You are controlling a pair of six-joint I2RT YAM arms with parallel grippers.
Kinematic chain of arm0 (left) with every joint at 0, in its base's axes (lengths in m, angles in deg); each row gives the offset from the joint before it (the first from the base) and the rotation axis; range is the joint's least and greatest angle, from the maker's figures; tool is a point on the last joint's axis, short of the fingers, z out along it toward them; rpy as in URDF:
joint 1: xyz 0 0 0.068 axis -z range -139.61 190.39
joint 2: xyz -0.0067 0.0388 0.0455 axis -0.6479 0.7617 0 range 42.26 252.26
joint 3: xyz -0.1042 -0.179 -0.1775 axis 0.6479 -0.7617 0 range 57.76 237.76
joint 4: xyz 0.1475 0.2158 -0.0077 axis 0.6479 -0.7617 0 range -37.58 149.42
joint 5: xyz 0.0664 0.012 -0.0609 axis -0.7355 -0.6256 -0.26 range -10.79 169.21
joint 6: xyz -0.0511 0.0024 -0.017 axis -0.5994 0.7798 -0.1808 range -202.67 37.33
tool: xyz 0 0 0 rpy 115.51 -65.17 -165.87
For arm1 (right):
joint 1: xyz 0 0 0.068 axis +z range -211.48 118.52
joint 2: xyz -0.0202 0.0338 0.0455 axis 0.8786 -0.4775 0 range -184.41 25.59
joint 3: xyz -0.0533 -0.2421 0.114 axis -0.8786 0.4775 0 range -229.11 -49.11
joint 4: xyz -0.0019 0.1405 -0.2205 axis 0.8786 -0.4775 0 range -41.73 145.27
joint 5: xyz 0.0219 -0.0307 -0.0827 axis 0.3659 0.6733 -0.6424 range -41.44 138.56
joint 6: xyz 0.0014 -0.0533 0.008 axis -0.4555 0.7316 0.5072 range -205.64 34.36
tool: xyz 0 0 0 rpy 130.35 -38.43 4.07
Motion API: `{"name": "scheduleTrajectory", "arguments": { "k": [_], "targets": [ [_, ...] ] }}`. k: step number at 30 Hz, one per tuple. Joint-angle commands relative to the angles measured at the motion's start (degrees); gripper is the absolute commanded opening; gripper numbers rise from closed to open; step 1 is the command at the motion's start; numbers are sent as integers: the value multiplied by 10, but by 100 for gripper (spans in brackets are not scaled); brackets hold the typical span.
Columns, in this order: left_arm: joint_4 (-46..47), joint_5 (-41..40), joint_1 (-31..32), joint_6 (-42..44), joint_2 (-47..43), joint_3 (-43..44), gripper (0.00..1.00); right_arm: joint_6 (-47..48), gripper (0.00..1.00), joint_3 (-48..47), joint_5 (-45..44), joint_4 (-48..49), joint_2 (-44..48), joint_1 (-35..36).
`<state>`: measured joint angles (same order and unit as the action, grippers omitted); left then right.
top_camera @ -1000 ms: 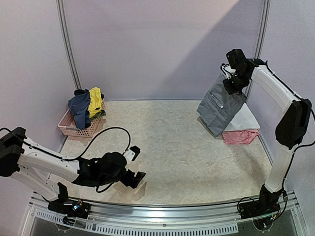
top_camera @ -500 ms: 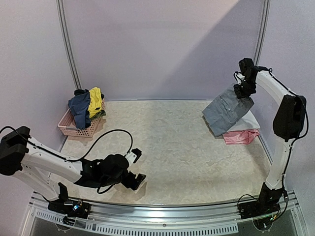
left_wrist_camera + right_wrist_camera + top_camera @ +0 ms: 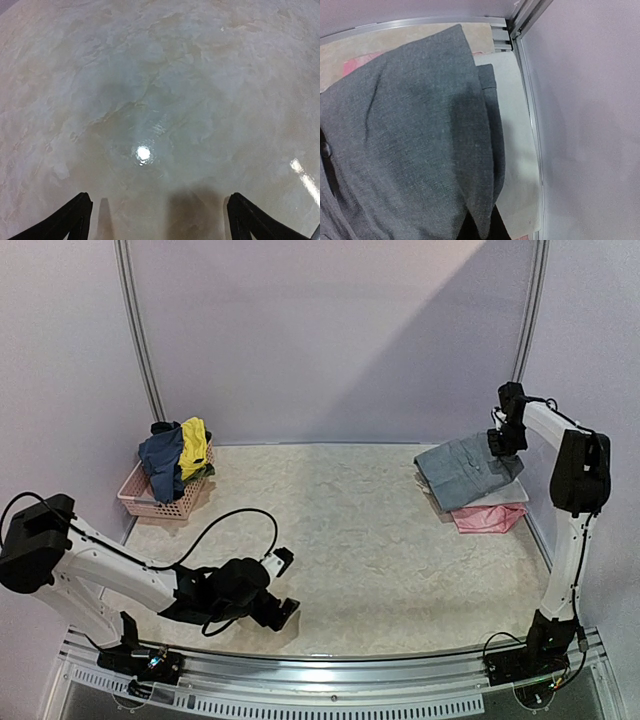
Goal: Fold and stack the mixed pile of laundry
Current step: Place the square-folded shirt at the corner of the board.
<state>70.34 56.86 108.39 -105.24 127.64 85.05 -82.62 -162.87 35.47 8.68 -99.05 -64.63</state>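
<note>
A grey knit shirt is clamped in the right fingers (image 3: 500,444), draped over a white cloth (image 3: 506,490) and a pink cloth (image 3: 488,517) at the marbled counter's (image 3: 350,530) far right. Left fingers (image 3: 70,220) are spread wide, low above it.

Free tabletop (image 3: 350,540) mid; obstacles: pink basket (image 3: 148,504) w/ clothes (image 3: 175,455) far L, grey shirt (image 3: 462,468) far R

On the tabletop (image 3: 340,530), the basket (image 3: 150,502) sat at 10 o'clock, near the back-left corner. A top (image 3: 160,462) and a second garment (image 3: 193,447) were draped in it side by side, the top on the left. At 2 o'clock, near the back-right corner, the shirt (image 3: 462,468) lay on a flat piece (image 3: 505,492), with another piece (image 3: 488,517) showing at its 6 o'clock edge.
</note>
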Motion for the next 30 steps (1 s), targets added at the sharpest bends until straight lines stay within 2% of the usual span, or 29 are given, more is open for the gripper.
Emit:
{"name": "scheduleTrajectory", "arguments": {
  "k": [1, 9, 22, 29, 30],
  "targets": [
    [17, 6, 12, -5, 14, 14, 96, -20, 0, 18, -9, 43, -17, -21],
    [20, 7, 18, -3, 26, 20, 96, -28, 0, 34, -7, 65, -27, -35],
    [21, 4, 26, -7, 28, 21, 96, -119, 0, 62, -78, 91, -21, -45],
    [21, 3, 32, -7, 34, 27, 96, -148, 0, 68, -68, 85, -19, -49],
    [21, 2, 32, -7, 35, 28, 96, -151, 3, 67, -63, 84, -19, -49]
  ]
}}
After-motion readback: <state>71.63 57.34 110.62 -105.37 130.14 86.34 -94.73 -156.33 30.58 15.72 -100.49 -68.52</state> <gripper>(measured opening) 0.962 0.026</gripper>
